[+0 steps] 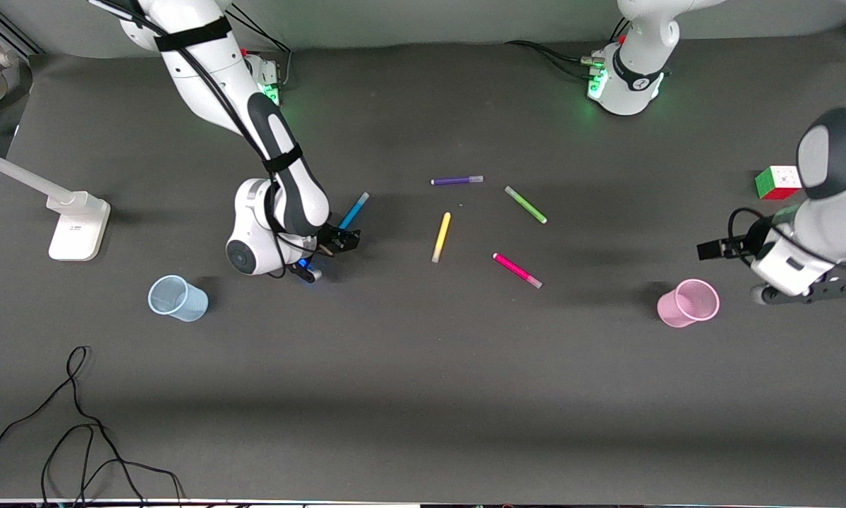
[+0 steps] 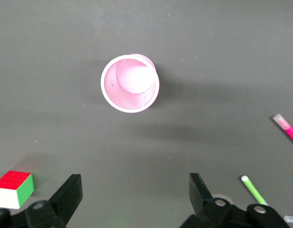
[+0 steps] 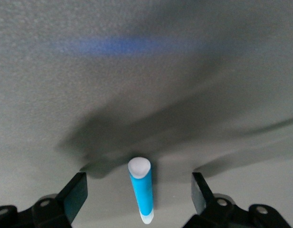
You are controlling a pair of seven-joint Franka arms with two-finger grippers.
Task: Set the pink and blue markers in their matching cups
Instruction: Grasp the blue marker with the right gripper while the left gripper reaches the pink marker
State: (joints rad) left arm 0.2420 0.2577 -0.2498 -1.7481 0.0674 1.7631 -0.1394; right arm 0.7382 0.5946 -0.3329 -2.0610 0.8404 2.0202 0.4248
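The blue marker (image 1: 355, 208) lies on the table, and my right gripper (image 1: 338, 237) is low over its nearer end. In the right wrist view the marker (image 3: 141, 190) lies between the open fingers (image 3: 75, 194), which do not touch it. The pink marker (image 1: 516, 269) lies near the table's middle and also shows in the left wrist view (image 2: 288, 129). The pale blue cup (image 1: 177, 298) stands toward the right arm's end. The pale pink cup (image 1: 688, 303) stands toward the left arm's end. My left gripper (image 1: 804, 291) is open and empty beside the pink cup (image 2: 129, 83).
A purple pen (image 1: 456, 180), a green pen (image 1: 526, 204) and a yellow pen (image 1: 441, 237) lie near the middle. A colour cube (image 1: 777, 182) sits by the left arm. A white stand (image 1: 77, 226) and a loose black cable (image 1: 77, 423) are at the right arm's end.
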